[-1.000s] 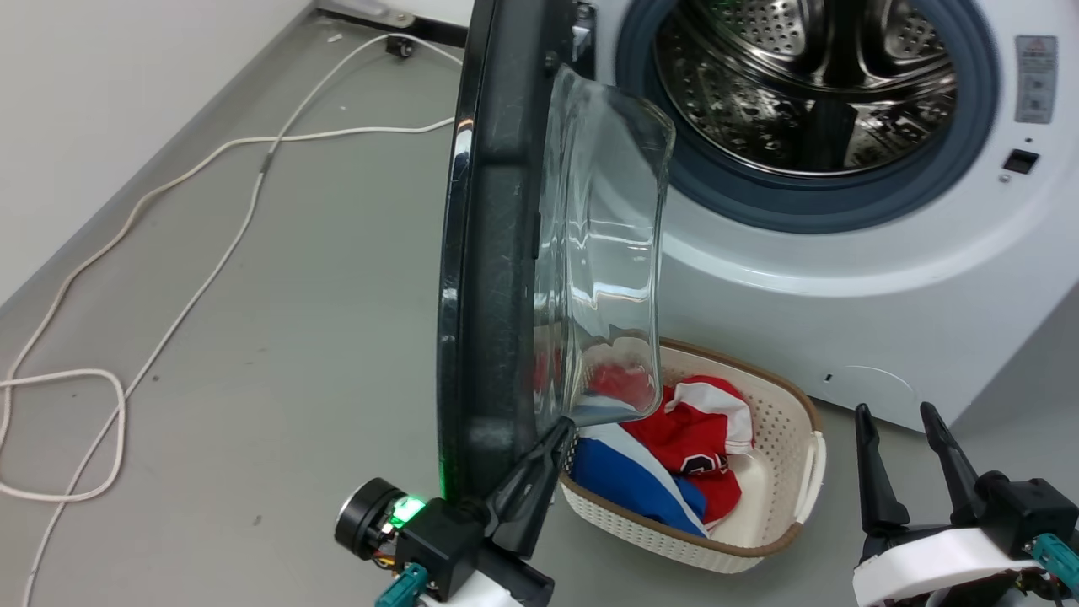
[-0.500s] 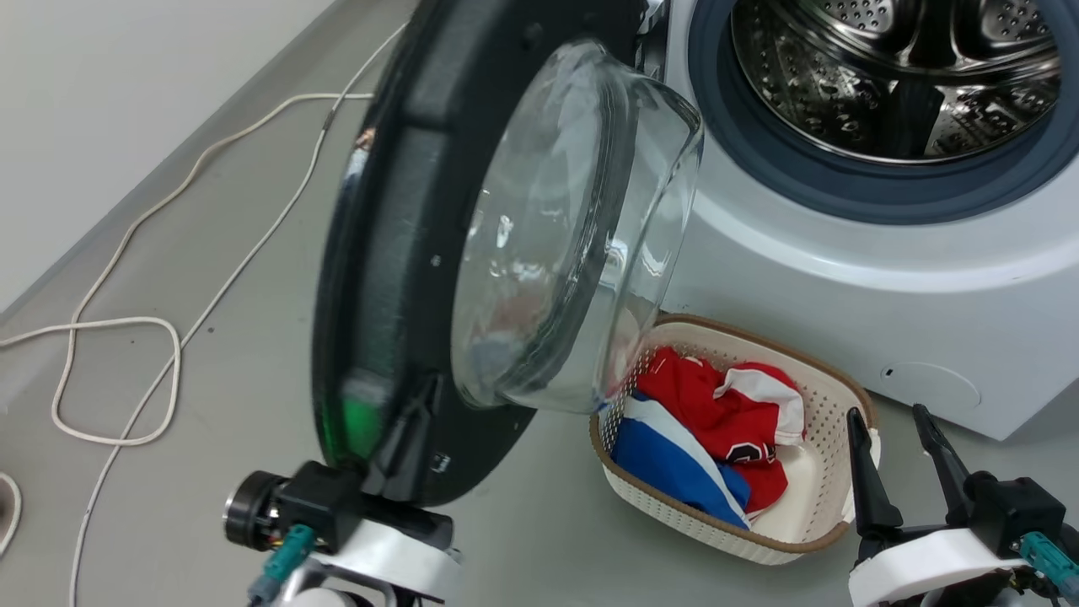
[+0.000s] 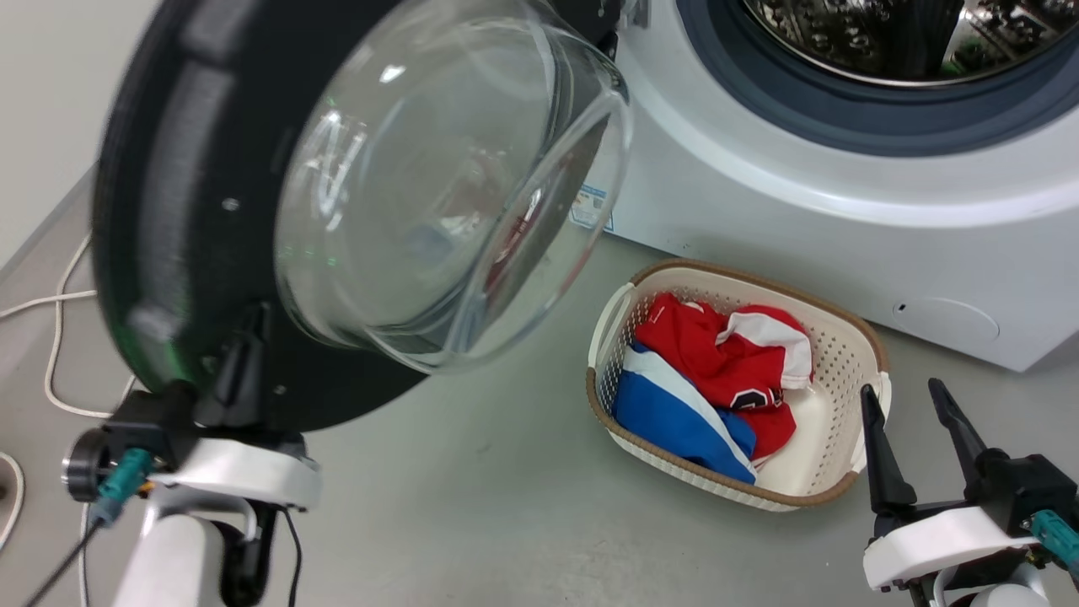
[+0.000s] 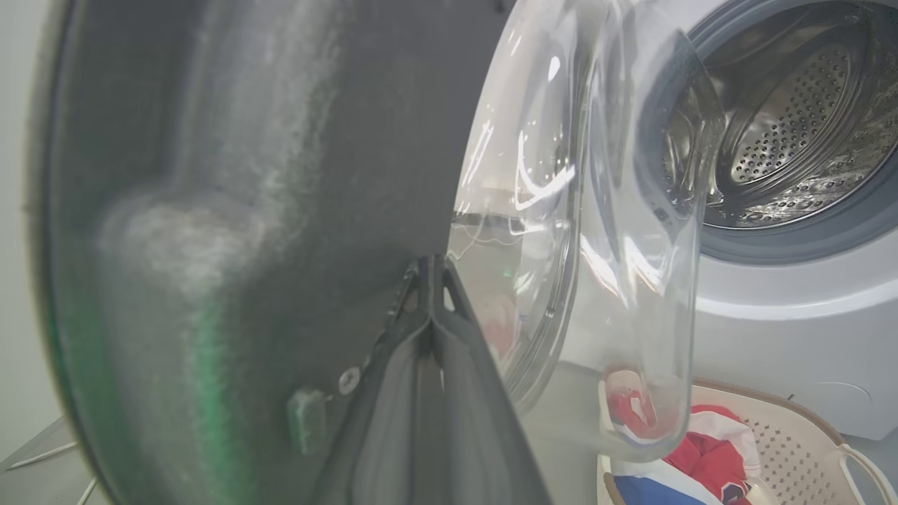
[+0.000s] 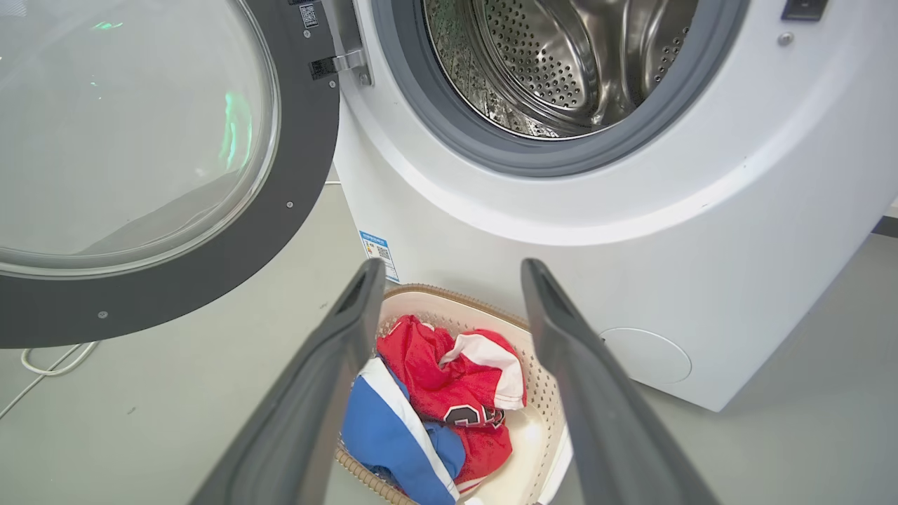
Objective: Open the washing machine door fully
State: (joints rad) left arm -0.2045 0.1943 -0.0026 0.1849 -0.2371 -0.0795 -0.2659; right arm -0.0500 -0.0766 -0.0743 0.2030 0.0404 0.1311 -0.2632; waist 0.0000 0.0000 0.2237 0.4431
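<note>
The washing machine door (image 3: 160, 194) stands swung out to the left of the white washing machine (image 3: 801, 169), its inner face and clear glass bowl (image 3: 447, 177) turned toward me. My left gripper (image 3: 249, 329) is shut, fingertips pressed on the door's black inner face low near the rim. In the left wrist view the two fingers meet at a point (image 4: 429, 270) against the door (image 4: 245, 140). My right gripper (image 3: 900, 390) is open at the lower right, holding nothing. In the right wrist view it (image 5: 452, 266) points at the machine (image 5: 631, 210), with the door (image 5: 295, 140) at the left.
A cream basket (image 3: 851, 337) with red, white and blue clothes sits on the grey floor before the machine, just left of my right gripper. A white cable (image 3: 55, 337) loops on the floor at the far left by the wall (image 3: 42, 126).
The door has swung further open to the left, from edge-on to showing its inner face. My left gripper went left with it. The head camera shifted; the right gripper stayed open.
</note>
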